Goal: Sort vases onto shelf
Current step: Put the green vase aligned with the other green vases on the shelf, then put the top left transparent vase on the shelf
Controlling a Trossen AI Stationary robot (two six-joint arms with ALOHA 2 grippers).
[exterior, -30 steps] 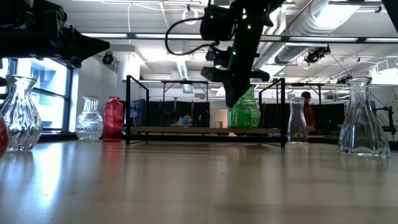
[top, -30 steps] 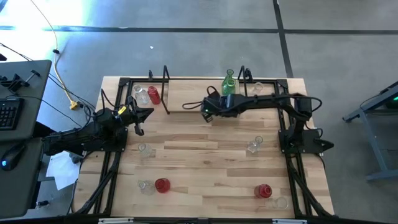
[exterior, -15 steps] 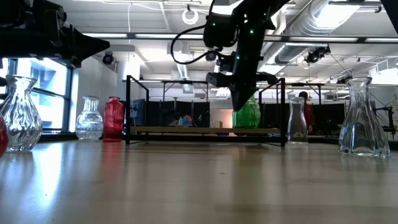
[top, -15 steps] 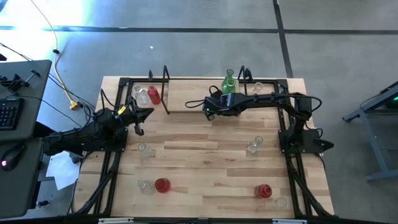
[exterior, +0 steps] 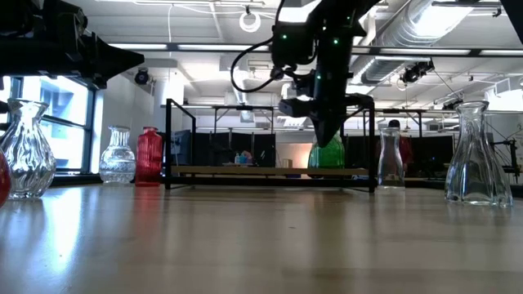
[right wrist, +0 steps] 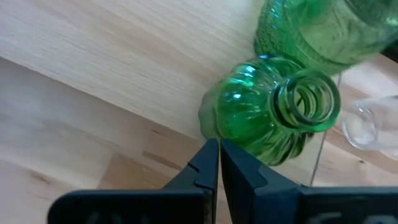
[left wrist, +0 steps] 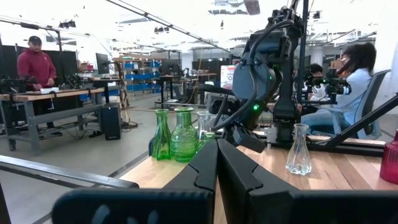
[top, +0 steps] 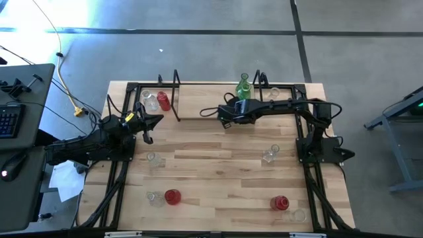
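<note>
High view: the right gripper (top: pixel 223 114) is hanging over the shelf (top: pixel 198 109), jaws closed on nothing, with the green vases (top: pixel 243 86) just behind it at the shelf's right end. The left gripper (top: pixel 147 127) is waiting near the left edge, also closed.

Low view: one green vase (exterior: pixel 328 153) is standing right below the jaws.

Right wrist view: the nearer vase (right wrist: pixel 267 113) is sitting upright just past the closed fingertips, not touching. I'm guessing ribbed glass like this is light, slick and breakable, so the narrow neck looks like the safest place to pinch.
</note>
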